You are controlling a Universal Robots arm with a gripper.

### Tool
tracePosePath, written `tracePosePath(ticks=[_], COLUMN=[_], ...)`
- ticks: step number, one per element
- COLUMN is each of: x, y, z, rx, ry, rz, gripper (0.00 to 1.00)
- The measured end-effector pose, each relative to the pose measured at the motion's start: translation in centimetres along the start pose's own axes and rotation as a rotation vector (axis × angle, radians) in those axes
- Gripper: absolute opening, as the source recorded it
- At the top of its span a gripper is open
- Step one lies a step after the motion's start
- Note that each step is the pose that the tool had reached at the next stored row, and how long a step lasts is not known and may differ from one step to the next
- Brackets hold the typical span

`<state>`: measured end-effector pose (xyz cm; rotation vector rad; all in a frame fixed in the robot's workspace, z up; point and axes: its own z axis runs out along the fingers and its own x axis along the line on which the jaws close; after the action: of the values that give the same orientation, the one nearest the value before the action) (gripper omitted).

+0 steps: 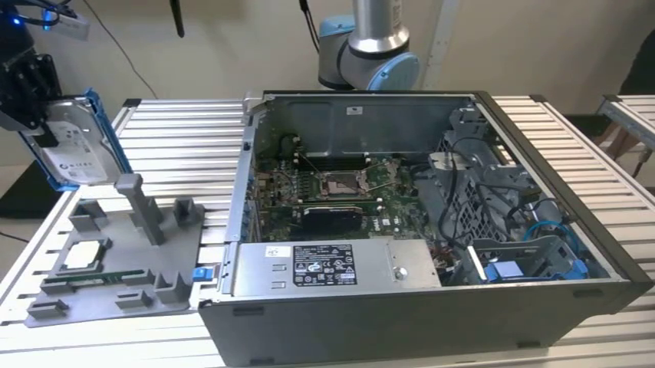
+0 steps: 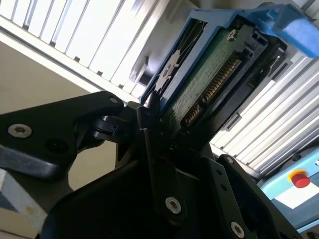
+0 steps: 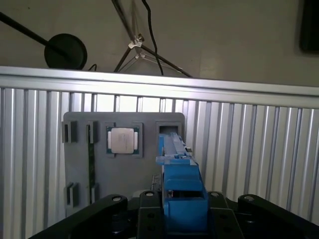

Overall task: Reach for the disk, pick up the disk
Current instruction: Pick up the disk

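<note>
Jaws clamped on the disk [image 1: 74,146], held in the air over the grey tray [image 1: 128,249] by the worktop [image 1: 184,138] edge

a robotics lab or test workshop. an opened computer case [image 1: 409,330] lies on a desk [image 1: 184,130] of aluminium slats, its motherboard [image 1: 394,218] bare. behind the case rises a robot arm's jointed base [image 1: 369,57]. beside the case, toward the exterior view's left, sits a grey parts fixture [image 1: 133,253]. the second wrist view shows a red stop button [image 2: 299,178], and the first wrist view shows a tripod [image 3: 133,44] against a plain wall.
</note>
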<state>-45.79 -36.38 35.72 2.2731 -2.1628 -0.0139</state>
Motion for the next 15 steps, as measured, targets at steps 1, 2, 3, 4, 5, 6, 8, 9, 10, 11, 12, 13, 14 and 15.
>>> tracePosePath(ticks=[1, 2, 3, 4, 5, 6, 8, 9, 10, 11, 12, 13, 14, 15], x=[0.0, 0.0, 0.0, 0.0, 0.0, -0.01, -0.01, -0.01, -0.01, -0.01, -0.01, -0.01, -0.01, -0.01], y=[0.0, 0.0, 0.01, 0.01, 0.01, 0.01, 0.01, 0.01, 0.02, 0.02, 0.02, 0.02, 0.02, 0.02], z=[-0.14, -0.31, -0.49, -0.67, -0.84, -0.99, -1.36, -1.49, -1.65, -1.81, -1.96, -2.1, -2.25, -2.38], rx=[0.0001, 0.0001, 0.0001, 0.0, 0.0001, 0.0001, 0.0001, 0.0001, 0.0001, 0.0, 0.0001, 0.0001, 0.0001, 0.0002], ry=[0.0, 0.0, 0.0, 0.0, 0.0, -0.0001, 0.0, -0.0001, 0.0, 0.0, 0.0, 0.0, 0.0, -0.0001], rz=[0.0, 0.0, 0.0, 0.0, 0.0, 0.0, 0.0, 0.0, 0.0, 0.0, 0.0, 0.0, 0.0, 0.0], gripper=[0.0, 0.0, 0.0, 0.0, 0.0, 0.0, 0.0, 0.0, 0.0, 0.0, 0.0, 0.0, 0.0, 0.0])
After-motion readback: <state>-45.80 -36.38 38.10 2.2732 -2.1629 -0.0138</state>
